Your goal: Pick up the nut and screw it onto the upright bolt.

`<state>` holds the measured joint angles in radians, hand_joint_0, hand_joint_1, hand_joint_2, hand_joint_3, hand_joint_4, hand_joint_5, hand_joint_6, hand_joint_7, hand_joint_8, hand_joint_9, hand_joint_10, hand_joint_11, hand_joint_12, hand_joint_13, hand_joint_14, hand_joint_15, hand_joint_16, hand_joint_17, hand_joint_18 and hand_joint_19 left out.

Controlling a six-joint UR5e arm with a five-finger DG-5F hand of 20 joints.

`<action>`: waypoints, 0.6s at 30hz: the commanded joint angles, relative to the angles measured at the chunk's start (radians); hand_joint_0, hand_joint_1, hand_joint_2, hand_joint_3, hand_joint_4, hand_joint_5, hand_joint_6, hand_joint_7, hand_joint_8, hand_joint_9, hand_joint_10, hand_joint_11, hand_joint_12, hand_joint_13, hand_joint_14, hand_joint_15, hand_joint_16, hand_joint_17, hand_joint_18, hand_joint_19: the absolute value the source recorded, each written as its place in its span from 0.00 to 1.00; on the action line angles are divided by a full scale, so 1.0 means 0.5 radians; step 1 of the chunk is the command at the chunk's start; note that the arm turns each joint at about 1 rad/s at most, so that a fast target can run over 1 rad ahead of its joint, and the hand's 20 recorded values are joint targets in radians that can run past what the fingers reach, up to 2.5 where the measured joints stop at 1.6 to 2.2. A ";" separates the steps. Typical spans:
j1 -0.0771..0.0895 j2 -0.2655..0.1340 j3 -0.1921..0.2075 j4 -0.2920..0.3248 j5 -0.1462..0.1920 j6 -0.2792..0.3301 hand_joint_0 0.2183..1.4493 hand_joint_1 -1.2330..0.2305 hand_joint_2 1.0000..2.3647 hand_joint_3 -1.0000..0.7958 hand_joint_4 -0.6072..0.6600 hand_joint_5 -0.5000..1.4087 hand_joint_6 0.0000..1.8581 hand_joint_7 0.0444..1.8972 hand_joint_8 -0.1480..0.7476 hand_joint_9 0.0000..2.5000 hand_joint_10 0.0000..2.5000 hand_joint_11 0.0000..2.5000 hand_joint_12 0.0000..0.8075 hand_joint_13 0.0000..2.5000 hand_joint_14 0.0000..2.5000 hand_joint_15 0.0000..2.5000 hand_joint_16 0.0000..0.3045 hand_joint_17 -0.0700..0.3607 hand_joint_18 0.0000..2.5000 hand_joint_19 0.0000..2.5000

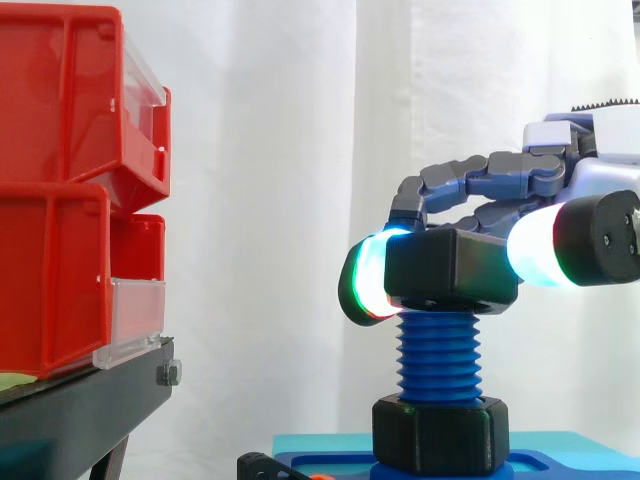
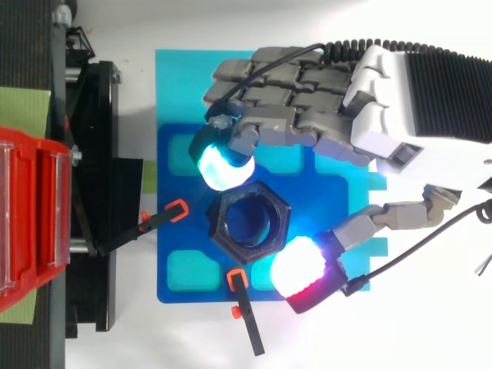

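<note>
Atop the upright bolt (image 1: 438, 352): nut (image 1: 452, 268), black, hexagonal, seated level on the uppermost threads. Seen from above, its bore lines up with the blue shaft. Judged: set square so the threads catch without crossing.

Hand (image 2: 369, 115): enters from the right and is clamped on the nut. Its glowing pads (image 2: 221, 167) press on opposite sides, a finger on one and the thumb on the other. Judged: this opposed grip gives purchase for turning.

Bolt: blue, coarse thread, standing vertical out of a black collar (image 1: 440, 432) at its foot. Most of the thread lies bare below the nut, so threading is judged barely begun.

Base plate (image 2: 178, 265): dark blue, lying on a cyan sheet (image 2: 177, 77) and pinned by 2 black clamps (image 2: 177, 210) with orange tips. Judged: these stop the fixture twisting under torque.

Red bins (image 1: 70, 180): 2, stacked on a black stand (image 1: 90, 400), well apart to the left, not involved.
</note>
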<state>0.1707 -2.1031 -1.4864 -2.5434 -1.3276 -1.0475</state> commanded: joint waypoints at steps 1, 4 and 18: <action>-0.007 0.000 0.000 -0.009 -0.008 -0.003 0.25 0.40 0.00 0.28 0.66 0.16 0.27 0.57 0.50 0.19 0.00 0.02 0.42 0.15 0.00 0.00 0.17 0.44 0.17 0.01; -0.010 0.000 0.000 -0.006 -0.035 -0.028 0.25 0.40 0.00 0.28 0.66 0.16 0.27 0.57 0.50 0.19 0.00 0.02 0.42 0.15 0.00 0.00 0.17 0.44 0.17 0.01; -0.019 0.000 0.000 0.000 -0.075 -0.046 0.25 0.40 0.00 0.28 0.66 0.16 0.27 0.57 0.50 0.19 0.00 0.02 0.42 0.15 0.00 0.00 0.16 0.42 0.15 0.00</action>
<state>0.1613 -2.1031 -1.4864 -2.5430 -1.3649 -1.0698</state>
